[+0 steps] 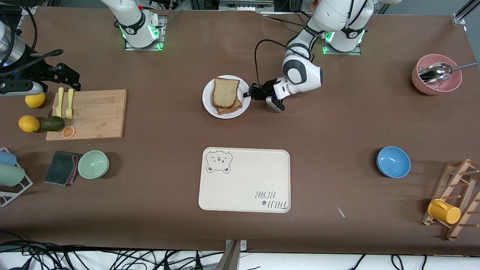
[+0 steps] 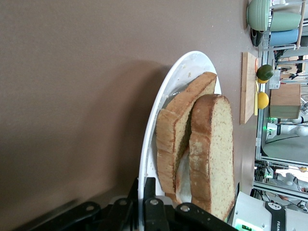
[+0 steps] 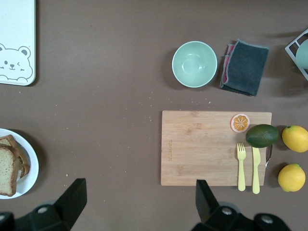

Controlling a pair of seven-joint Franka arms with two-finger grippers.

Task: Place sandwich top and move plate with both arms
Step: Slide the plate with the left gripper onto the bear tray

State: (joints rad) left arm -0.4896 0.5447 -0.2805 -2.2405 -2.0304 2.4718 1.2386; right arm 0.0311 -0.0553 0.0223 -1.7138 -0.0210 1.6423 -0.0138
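The white plate [image 1: 208, 101] lies on the brown table between the two arm bases. On it sits the sandwich, with the sandwich top [image 1: 225, 92], a tan speckled slice with a darker crust, resting on the lower slice. My left gripper [image 1: 246, 94] is low at the plate's edge toward the left arm's end and is shut on the rim. In the left wrist view the fingers [image 2: 163, 192] pinch the plate's rim [image 2: 159, 115] just beside the sandwich top [image 2: 214, 149]. My right gripper [image 1: 69, 79] hangs open and high by the cutting board; in its wrist view the right gripper [image 3: 139, 202] holds nothing.
The cream bear-print tray [image 1: 245, 180] lies nearer to the front camera than the plate. A wooden cutting board [image 1: 88, 114] with a fork, knife, avocado and lemons sits toward the right arm's end, beside a green bowl [image 1: 93, 164]. A blue bowl [image 1: 393, 161] and a pink bowl [image 1: 437, 74] stand toward the left arm's end.
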